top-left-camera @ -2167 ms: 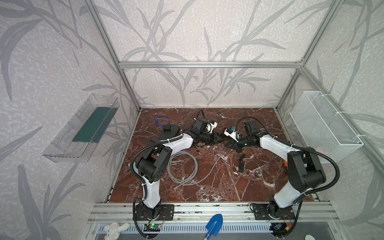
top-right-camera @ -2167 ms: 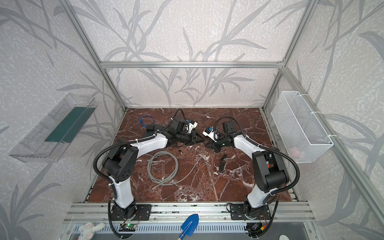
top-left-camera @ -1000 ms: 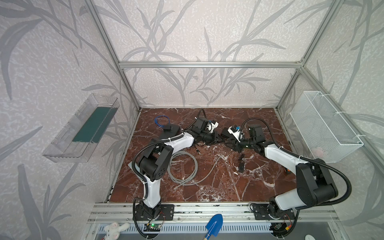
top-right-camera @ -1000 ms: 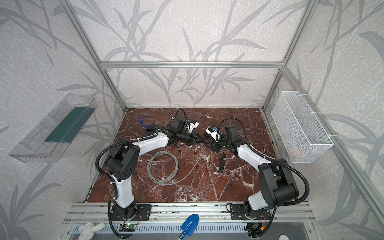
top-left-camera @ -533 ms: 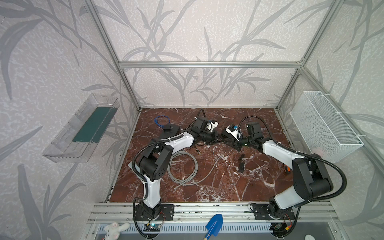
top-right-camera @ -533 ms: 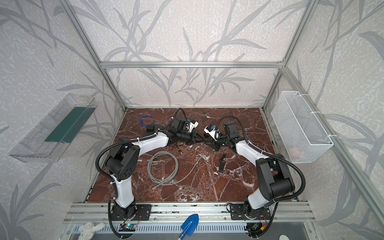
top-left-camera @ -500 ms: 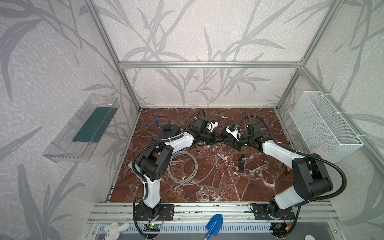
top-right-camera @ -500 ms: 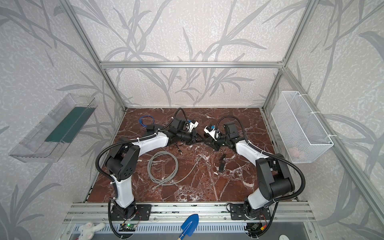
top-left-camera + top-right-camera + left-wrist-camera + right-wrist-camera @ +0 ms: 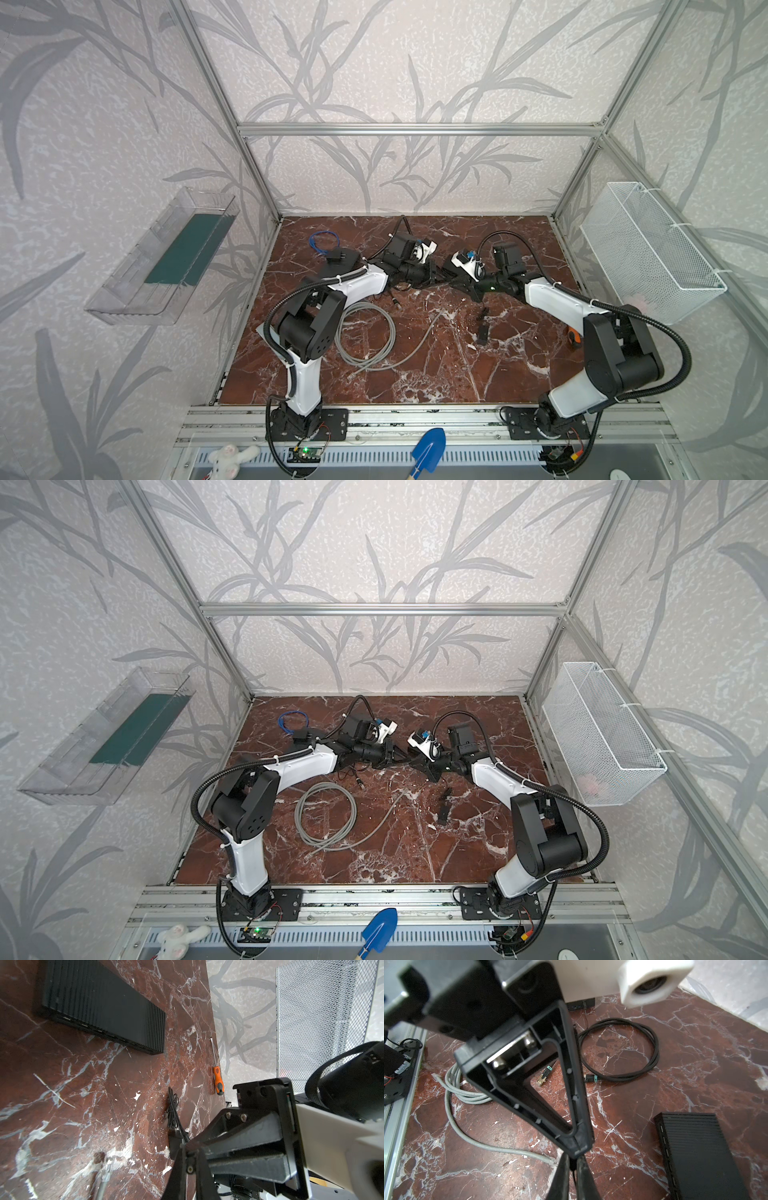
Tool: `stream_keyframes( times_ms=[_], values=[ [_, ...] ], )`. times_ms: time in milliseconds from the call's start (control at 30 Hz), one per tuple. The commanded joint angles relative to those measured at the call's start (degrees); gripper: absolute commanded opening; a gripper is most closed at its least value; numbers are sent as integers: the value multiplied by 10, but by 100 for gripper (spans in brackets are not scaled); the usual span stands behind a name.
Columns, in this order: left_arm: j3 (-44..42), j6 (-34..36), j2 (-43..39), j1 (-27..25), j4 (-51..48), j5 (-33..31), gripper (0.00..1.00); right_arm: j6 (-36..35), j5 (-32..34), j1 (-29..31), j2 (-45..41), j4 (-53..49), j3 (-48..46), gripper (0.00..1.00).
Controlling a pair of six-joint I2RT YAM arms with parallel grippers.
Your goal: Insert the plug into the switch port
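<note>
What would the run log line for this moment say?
left gripper: shut | right gripper: shut, tip to tip with left | held: cannot tell | switch: flat on table, visible ports empty

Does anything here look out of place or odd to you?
A blue shovel and a plush bunny lie on the front ledge, outside the table, unrelated to the cables. An orange screwdriver lies right at the table's edge.

The table [image 9: 436, 365] is red-brown marble veined white, the cable [image 9: 469, 1096] grey, the screwdriver [image 9: 217, 1080] orange.
</note>
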Motion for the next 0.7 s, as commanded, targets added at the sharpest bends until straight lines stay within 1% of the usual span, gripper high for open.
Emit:
stream_keyframes(
  times_ms=[0, 67, 133, 167, 233, 333, 433, 500, 667],
  values=[
    [10, -5, -1, -1, 9, 10, 12, -3, -10, 0, 0, 6, 11, 5],
    [13, 0, -2, -1, 2, 8, 15, -8, -5, 0, -2, -1, 12, 3],
    [15, 12, -5, 0, -16, 3, 24, -16, -1, 0, -3, -12, 14, 2],
    [16, 19, -6, 1, -24, 0, 26, -21, -2, -1, -4, -20, 14, 1],
    [15, 25, -8, 4, -34, -3, 30, -31, -2, 0, -4, -34, 15, 1],
    [16, 25, -9, 7, -33, 0, 32, -51, -1, 0, -2, -65, 21, 1],
    [21, 24, -6, 7, -34, 4, 32, -60, 4, 0, 0, -79, 25, 1],
    [22, 26, -4, 7, -35, 9, 28, -58, 4, 0, -2, -76, 24, 1],
    [24, 38, -2, 5, -52, 14, 21, -49, 5, 0, 2, -70, 25, 1]
  ],
)
